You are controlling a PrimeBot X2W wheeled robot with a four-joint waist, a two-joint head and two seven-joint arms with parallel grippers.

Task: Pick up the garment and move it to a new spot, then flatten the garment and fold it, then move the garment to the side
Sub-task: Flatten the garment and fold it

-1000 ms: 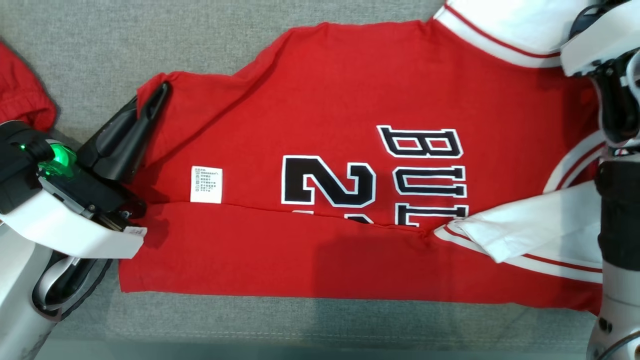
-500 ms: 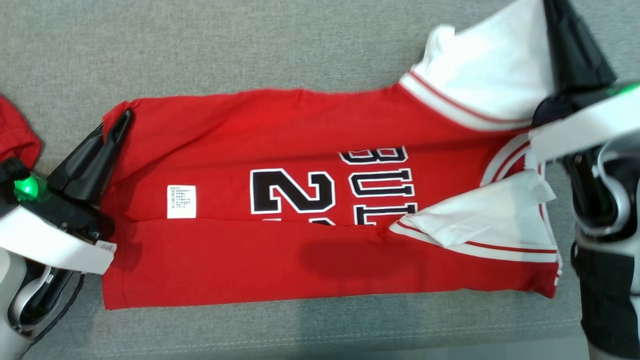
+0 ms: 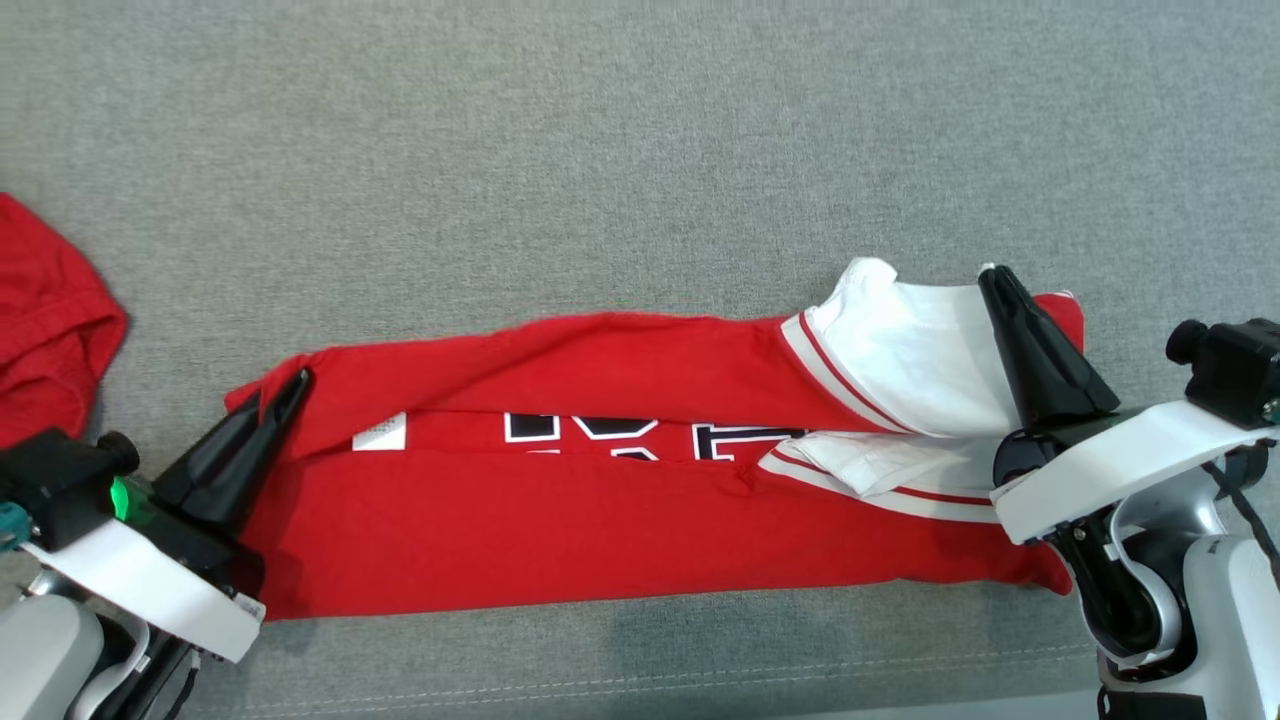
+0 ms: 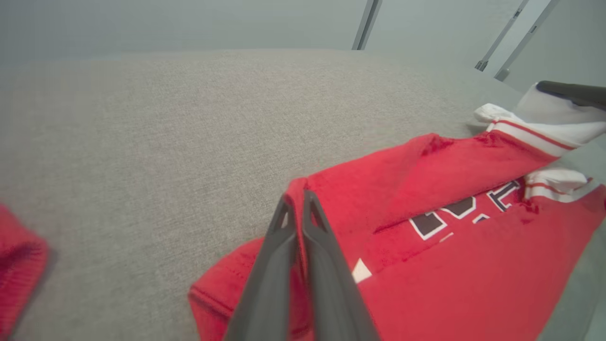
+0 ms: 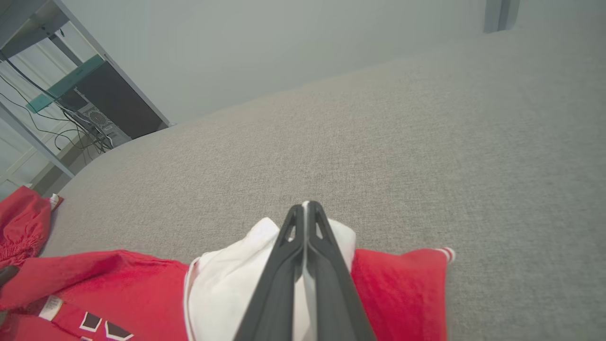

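Grey fabric surface [image 3: 600,150] spans the head view. Red shirt [image 3: 600,530] lies across its near part, folded lengthwise. The far flap is raised, so black-and-white lettering shows in the gap. Second red cloth [image 3: 50,320] sits at far left, apart from the shirt. Left claw [image 3: 297,383]: fingers together, pinching the shirt's far left corner. Right claw [image 3: 993,276]: fingers together, clamped on the white sleeve [image 3: 900,350]. White label [image 3: 380,437] sits near the left claw.
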